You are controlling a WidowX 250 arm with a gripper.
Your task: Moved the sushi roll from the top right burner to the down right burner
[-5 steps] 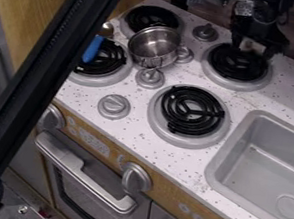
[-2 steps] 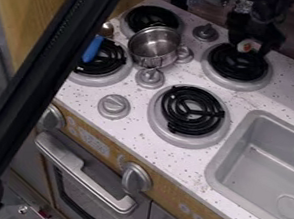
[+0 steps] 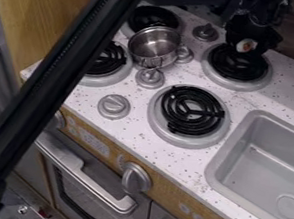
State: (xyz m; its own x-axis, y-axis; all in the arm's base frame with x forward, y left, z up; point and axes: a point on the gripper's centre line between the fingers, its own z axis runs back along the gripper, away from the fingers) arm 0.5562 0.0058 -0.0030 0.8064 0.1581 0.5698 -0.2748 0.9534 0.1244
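Over the far edge of the top right burner (image 3: 237,67), the gripper (image 3: 249,45) is hanging and holding the roll (image 3: 246,45) between its fingers, the roll's pale, orange-centred end showing. Nearer the oven, the down right burner (image 3: 191,110) is sitting beside the sink (image 3: 241,124). Left of the top right burner, a metal pot (image 3: 154,48) is standing upright.

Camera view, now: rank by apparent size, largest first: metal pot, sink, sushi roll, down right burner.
1. Sink, though cut off by the view's edge
2. Down right burner
3. Metal pot
4. Sushi roll
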